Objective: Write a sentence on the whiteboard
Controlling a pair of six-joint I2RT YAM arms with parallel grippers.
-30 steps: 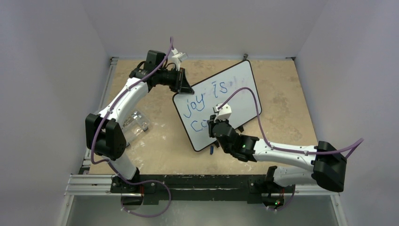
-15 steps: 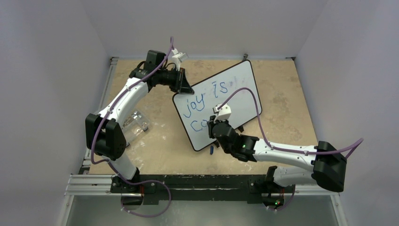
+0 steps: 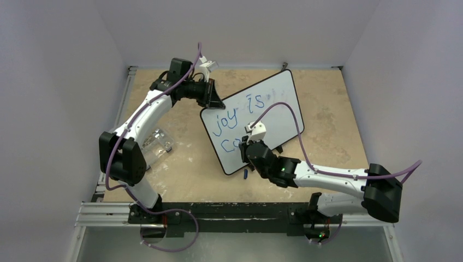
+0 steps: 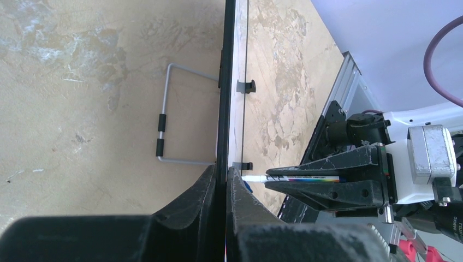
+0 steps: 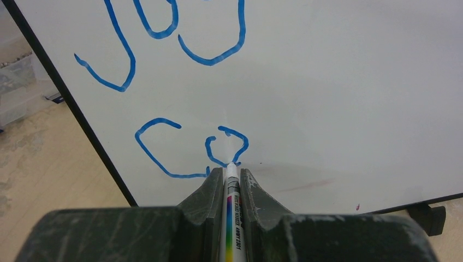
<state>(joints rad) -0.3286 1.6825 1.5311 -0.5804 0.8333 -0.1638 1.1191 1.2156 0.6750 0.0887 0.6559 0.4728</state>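
The whiteboard [image 3: 273, 103] stood propped on the surface [image 3: 333, 136], my left claw [image 4: 223, 177] clenched on its left edge. My right claw [image 5: 232, 177] gripped the marker [image 5: 231, 196], its tip touching the second line of the sentence [image 3: 225, 124]. I judged that pressing too hard could tip the board back or twist it in my left grip, smearing the "o". Only my left wrist view showed the board edge-on with its wire stand; only my right showed the tip on the stroke

On whiteboard [image 3: 278, 117], blue sentence [image 3: 224, 124] reads "joy is", 2nd line "Co". Marker [image 5: 231, 218] print too small to read.
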